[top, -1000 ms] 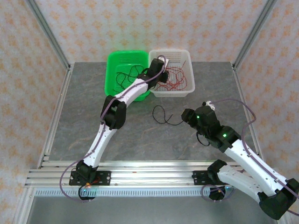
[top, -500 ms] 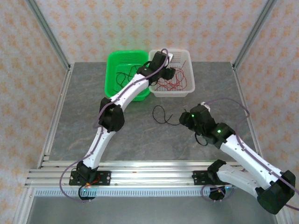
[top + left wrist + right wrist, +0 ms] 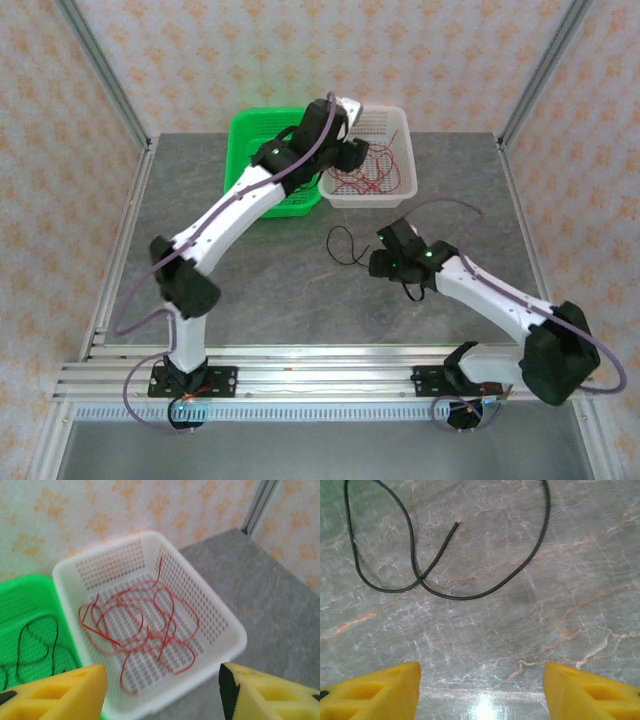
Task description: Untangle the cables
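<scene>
One black cable (image 3: 345, 246) lies loose on the grey tabletop (image 3: 170, 190), near the middle, clear of both baskets. The right wrist view resolves it (image 3: 460, 598) as two curves crossing once, with a cut end pointing toward 1 o'clock. From above it reads as a thin loop that crosses itself.

The red cables (image 3: 365, 172) sit tangled in the white basket (image 3: 400, 125) at the tabletop's 12 o'clock edge. The left wrist view shows them (image 3: 150, 640) as overlapping loops on the perforated floor, one strand climbing the far wall. The green basket (image 3: 250, 130) touches the white one at its 9 o'clock side. The left wrist view picks out black cables (image 3: 54, 645) inside it (image 3: 20, 587), where the top view has the left arm across that basket.

The left pincer (image 3: 352, 155) hangs above the white basket's (image 3: 235, 630) near rim, fingers spread wide and gripping nothing (image 3: 161, 670). The right pincer (image 3: 378, 258) is low over bare tabletop (image 3: 520, 630), likewise spread wide and empty (image 3: 481, 666), with the loose black cable at its 10 o'clock in the top view.
</scene>
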You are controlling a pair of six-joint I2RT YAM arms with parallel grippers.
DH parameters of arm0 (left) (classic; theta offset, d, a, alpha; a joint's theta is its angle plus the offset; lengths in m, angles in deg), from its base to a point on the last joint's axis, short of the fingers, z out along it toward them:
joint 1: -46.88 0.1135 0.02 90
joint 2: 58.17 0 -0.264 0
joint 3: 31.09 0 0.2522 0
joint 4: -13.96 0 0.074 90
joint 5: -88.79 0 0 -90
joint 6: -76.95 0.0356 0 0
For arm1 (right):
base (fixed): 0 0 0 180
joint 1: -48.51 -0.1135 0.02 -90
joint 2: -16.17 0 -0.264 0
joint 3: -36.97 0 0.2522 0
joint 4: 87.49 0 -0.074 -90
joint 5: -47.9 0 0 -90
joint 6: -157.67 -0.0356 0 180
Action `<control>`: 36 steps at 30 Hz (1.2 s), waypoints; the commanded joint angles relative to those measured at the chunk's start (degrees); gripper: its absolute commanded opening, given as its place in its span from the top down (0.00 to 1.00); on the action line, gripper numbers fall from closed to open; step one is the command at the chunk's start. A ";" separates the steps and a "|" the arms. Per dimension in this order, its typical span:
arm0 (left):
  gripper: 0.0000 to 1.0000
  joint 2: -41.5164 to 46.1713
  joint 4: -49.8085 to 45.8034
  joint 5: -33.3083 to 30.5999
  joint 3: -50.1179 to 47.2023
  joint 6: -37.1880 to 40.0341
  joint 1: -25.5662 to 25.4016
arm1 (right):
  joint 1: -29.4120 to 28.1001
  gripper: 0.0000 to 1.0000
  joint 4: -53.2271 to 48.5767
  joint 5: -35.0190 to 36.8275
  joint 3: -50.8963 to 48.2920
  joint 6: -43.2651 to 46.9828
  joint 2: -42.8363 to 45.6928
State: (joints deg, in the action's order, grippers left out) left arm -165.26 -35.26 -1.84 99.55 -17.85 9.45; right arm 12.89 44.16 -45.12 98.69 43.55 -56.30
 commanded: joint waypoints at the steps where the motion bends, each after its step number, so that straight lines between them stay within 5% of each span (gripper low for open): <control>1: 0.37 8.58 3.68 -3.02 -11.12 -3.82 0.00 | -0.59 0.35 -0.55 -0.43 4.09 9.01 -3.29; 8: 0.37 22.95 10.23 -4.34 -31.49 -10.26 -0.69 | -5.15 0.34 1.13 -7.53 9.47 23.47 -10.27; 18: 0.38 34.90 12.46 -5.79 -44.46 -15.39 -1.29 | -9.74 0.34 -3.61 -4.24 23.25 43.12 -27.82; 26: 0.38 42.90 9.66 -8.67 -51.32 -17.78 -1.44 | -7.79 0.38 -6.62 -5.82 33.69 49.14 -39.30; 36: 0.38 47.35 5.93 -10.45 -53.21 -19.01 -1.42 | -4.73 0.43 -5.94 -9.72 32.78 50.95 -43.33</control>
State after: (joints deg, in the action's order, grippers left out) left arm -119.25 -27.00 -10.25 47.56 -35.75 8.25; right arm 8.19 39.70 -53.23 131.85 93.19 -98.57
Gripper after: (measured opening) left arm 0.621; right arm 0.573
